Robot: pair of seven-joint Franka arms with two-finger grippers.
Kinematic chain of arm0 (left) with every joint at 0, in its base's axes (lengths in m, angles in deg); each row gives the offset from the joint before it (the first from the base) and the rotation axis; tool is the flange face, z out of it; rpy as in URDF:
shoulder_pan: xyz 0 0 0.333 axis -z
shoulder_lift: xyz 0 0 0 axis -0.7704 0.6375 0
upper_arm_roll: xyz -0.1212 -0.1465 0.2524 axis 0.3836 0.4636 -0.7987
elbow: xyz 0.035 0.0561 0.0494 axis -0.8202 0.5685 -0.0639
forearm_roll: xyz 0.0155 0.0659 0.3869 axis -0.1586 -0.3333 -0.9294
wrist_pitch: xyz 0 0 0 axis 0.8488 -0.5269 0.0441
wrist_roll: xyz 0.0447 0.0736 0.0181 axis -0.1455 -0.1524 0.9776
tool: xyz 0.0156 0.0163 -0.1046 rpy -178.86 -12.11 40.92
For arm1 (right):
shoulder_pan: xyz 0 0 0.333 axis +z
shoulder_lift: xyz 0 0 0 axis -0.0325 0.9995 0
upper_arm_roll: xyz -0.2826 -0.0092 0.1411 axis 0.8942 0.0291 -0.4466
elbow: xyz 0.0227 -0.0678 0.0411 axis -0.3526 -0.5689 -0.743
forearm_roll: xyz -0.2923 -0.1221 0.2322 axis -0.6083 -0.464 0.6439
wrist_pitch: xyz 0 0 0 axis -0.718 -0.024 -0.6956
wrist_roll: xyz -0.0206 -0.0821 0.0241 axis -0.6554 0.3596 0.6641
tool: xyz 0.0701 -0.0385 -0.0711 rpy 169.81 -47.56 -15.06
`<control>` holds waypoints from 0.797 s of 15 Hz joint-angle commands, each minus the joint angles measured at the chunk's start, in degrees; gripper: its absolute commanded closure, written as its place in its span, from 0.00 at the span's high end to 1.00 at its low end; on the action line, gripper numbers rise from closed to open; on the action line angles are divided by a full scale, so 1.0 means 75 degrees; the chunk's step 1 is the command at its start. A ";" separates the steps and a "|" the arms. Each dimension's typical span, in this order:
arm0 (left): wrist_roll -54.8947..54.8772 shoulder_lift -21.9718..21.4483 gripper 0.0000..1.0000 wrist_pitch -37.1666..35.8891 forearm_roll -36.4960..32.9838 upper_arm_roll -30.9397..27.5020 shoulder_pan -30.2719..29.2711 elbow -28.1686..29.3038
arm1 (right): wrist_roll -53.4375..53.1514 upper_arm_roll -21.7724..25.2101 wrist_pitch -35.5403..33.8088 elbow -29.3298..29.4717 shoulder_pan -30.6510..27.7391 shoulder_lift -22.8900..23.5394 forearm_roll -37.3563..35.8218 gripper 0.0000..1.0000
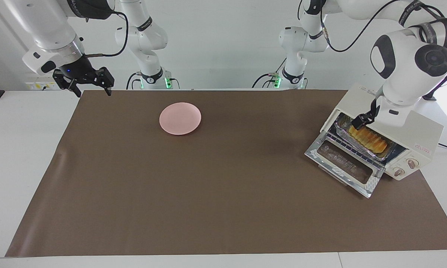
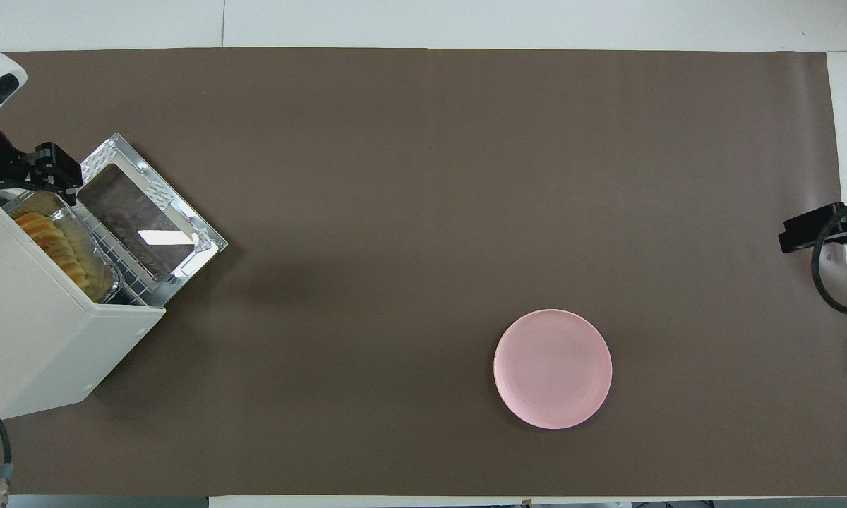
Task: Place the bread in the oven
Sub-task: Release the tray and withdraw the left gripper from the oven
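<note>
The cream-white oven (image 1: pixel 419 136) stands at the left arm's end of the table with its glass door (image 1: pixel 344 165) dropped open. The golden bread (image 1: pixel 368 138) lies in a silver foil tray (image 1: pixel 357 147) on the wire rack inside; it also shows in the overhead view (image 2: pixel 53 243) within the oven (image 2: pixel 42 331). My left gripper (image 1: pixel 361 120) hangs open and empty well above the bread's end farther from the robots, over the oven's mouth (image 2: pixel 14 187). My right gripper (image 1: pixel 92 91) is open and waits over the table's edge at the right arm's end.
A pink plate (image 1: pixel 180 118) lies on the brown mat (image 1: pixel 223 193), toward the right arm's end and near the robots; it shows in the overhead view (image 2: pixel 553 368) too. The open door (image 2: pixel 148 222) juts out onto the mat.
</note>
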 commanded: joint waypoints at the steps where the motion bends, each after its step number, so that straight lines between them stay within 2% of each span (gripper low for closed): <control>1: -0.0821 -0.0710 1.00 -0.0756 0.0439 -0.0038 0.0035 0.0406 | 0.0093 -0.0041 -0.0071 -0.0167 -0.0041 -0.0163 0.0019 1.00; 5: -0.1150 -0.1331 1.00 -0.0875 0.0440 0.0043 -0.0104 0.0630 | 0.0105 -0.0041 -0.0059 -0.0167 -0.0041 -0.0163 0.0019 1.00; 7: -0.1152 -0.1928 1.00 -0.0911 0.0440 0.0195 -0.0233 0.1073 | 0.0105 -0.0041 -0.0059 -0.0155 -0.0041 -0.0163 0.0019 1.00; 8: -0.1174 -0.2036 1.00 -0.0853 0.0440 0.0440 -0.0443 0.1249 | 0.0105 -0.0041 -0.0071 -0.0167 -0.0041 -0.0163 0.0019 1.00; 9: -0.1152 -0.2002 1.00 -0.0423 0.0440 0.0860 -0.0886 0.1274 | 0.0105 -0.0041 -0.0071 -0.0155 -0.0041 -0.0163 0.0019 1.00; 12: -0.1151 -0.1803 1.00 -0.0372 0.0452 0.1273 -0.1159 0.1286 | 0.0105 -0.0041 -0.0071 -0.0155 -0.0041 -0.0163 0.0019 1.00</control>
